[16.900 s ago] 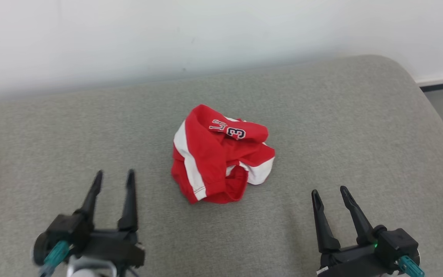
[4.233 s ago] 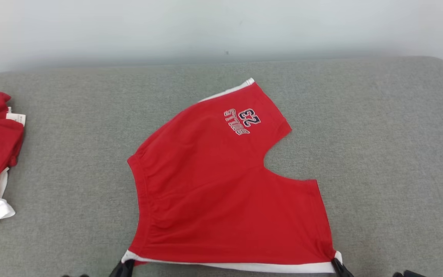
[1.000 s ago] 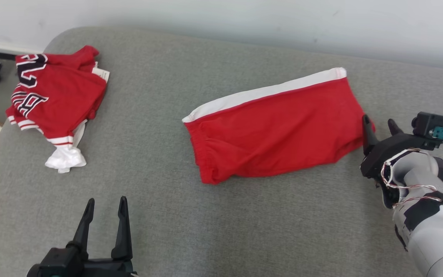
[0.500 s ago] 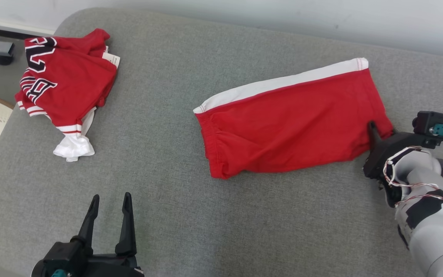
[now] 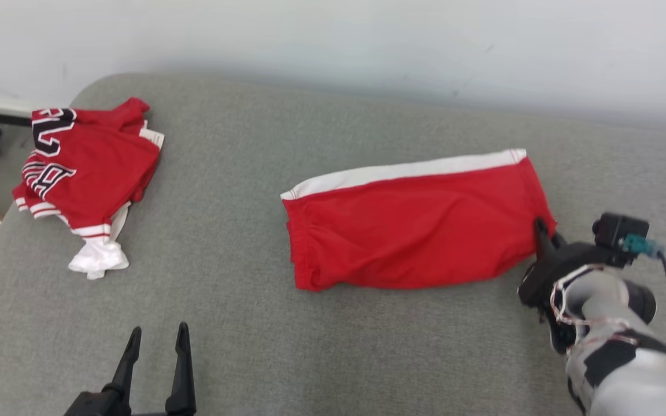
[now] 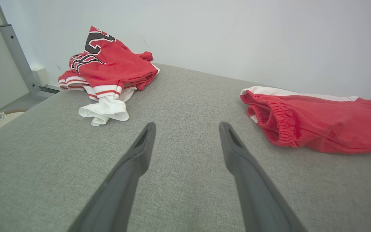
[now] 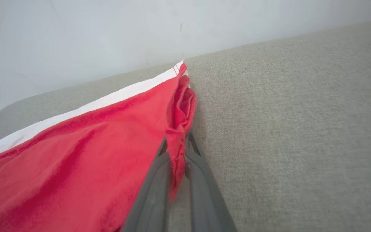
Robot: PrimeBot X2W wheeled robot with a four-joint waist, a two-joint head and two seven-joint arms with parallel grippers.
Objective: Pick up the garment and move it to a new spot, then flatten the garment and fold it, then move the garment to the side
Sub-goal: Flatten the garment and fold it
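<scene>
Softly rumpled oblong garment (image 5: pixel 414 237) pinched by right tool (image 7: pixel 176 141).

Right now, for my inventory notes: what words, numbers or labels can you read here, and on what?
"2": big black numeral, partly folded, on the crumpled red jersey.
Black lettering beside it: one letter looks like "A"; the rest is folded away and unreadable.
The white tag at the jersey's edge: too small to read.
The red shorts: no print on the visible side.
</scene>
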